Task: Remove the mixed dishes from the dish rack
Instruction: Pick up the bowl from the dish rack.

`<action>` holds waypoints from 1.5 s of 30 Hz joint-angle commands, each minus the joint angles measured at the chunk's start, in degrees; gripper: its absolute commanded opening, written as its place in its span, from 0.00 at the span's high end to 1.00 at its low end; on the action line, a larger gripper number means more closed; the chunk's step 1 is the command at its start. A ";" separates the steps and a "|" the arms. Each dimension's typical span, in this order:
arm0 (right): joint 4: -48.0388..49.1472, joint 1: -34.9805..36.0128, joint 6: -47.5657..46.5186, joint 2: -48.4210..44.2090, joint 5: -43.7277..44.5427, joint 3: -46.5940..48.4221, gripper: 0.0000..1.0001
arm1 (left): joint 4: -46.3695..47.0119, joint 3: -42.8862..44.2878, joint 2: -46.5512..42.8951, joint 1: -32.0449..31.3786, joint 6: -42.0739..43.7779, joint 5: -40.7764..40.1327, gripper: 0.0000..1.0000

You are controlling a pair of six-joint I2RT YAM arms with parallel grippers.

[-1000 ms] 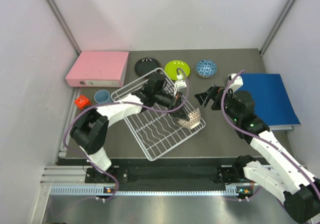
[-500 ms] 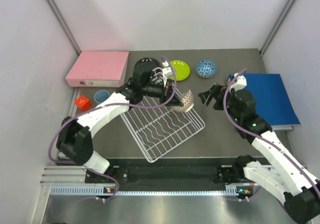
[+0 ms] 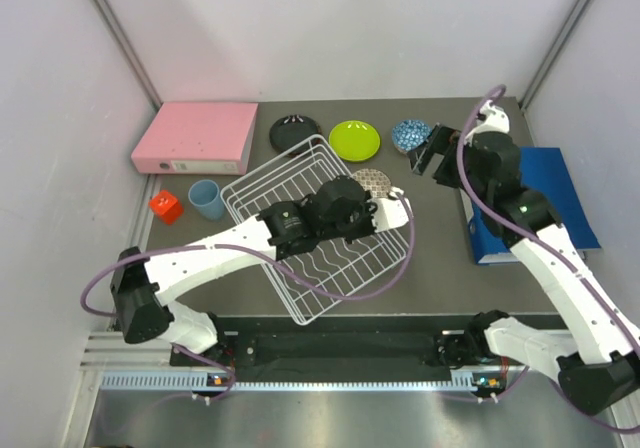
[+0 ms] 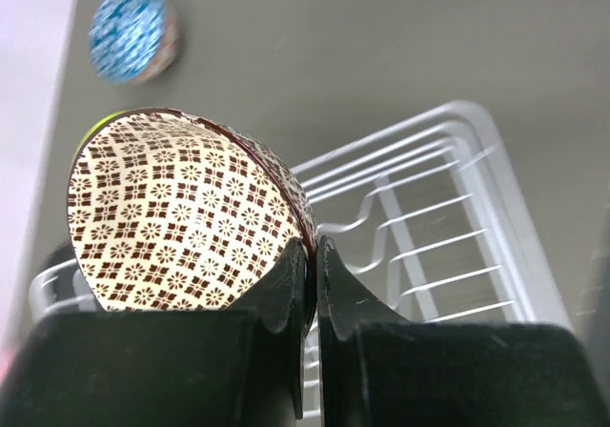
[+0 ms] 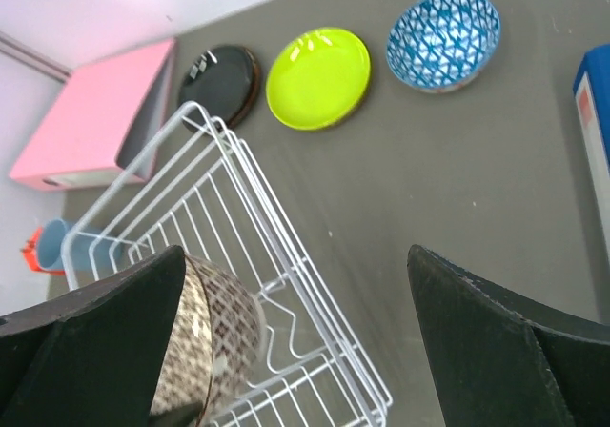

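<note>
With 4 dishes (image 3: 354,140) out on the counter (image 3: 440,243), the left hand (image 4: 310,255) pinched the beige patterned bowl (image 4: 181,208), seemingly the last, over the dish rack (image 3: 330,263); the right hand (image 5: 294,250) gaped empty.

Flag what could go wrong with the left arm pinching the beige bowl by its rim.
1. The left fingers pinch only the thin rim of the beige patterned bowl, held tilted on edge; it could pivot or slip out.
2. It hangs at the far edge of the dish rack, so a low move might clip the wires or the lime green plate beyond.
</note>
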 commanded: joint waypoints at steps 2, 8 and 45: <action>-8.41 0.67 -3.02 4.39 -0.13 6.29 0.00 | 2.20 0.29 1.23 -2.28 13.38 -19.93 1.00; -11.93 2.42 -6.54 7.56 -2.85 8.22 0.13 | 2.64 1.08 3.17 -4.31 16.11 -21.98 1.00; -9.91 6.65 -9.79 14.95 -2.77 5.06 1.00 | -1.14 7.86 3.61 -5.01 7.76 -4.04 1.00</action>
